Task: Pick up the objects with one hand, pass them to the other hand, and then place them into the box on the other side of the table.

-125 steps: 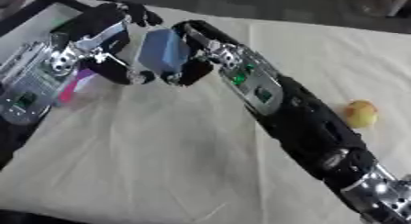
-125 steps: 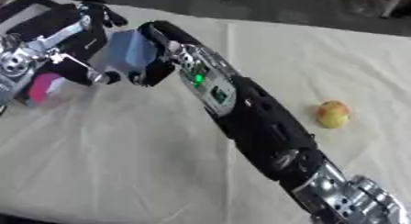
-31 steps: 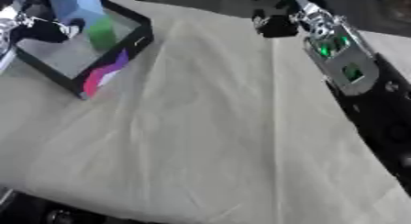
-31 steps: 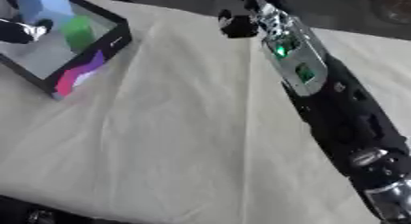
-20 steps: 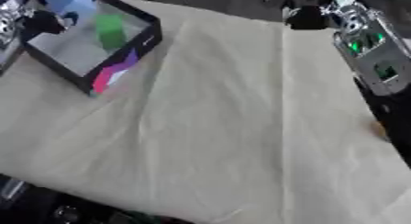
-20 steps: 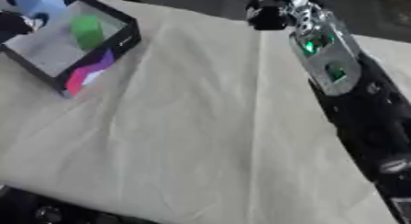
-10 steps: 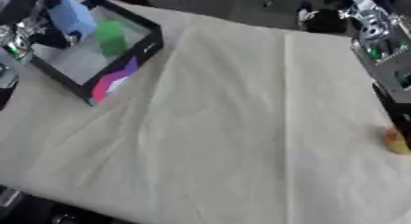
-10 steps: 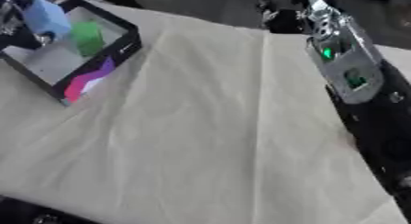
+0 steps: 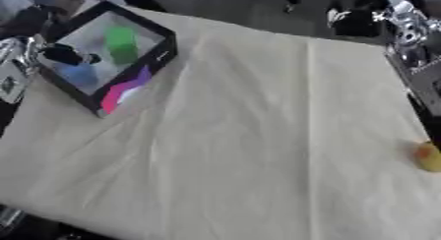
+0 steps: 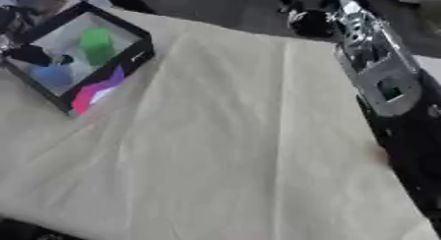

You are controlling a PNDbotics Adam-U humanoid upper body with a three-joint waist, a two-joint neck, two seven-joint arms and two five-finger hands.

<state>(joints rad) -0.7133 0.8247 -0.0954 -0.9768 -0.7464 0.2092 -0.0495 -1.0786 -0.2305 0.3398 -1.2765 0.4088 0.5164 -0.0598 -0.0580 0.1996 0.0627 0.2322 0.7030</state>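
Blue object (image 9: 79,74) now lies in box (image 9: 159,54); left hand (image 9: 62,54) fingers' state unclear; cream cloth (image 9: 241,135) creased.

A cream cloth (image 9: 241,135) covers the table, bearing a black box (image 9: 164,49) and a yellow fruit (image 9: 427,156).

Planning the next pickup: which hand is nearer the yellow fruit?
Right. The right hand is raised at the table's far edge, the fruit beside its arm; the left hand is over the box opposite.

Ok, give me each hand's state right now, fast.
Left hand: over the box, fingers too blurred to tell.
Right hand: at the far edge, cannot tell.
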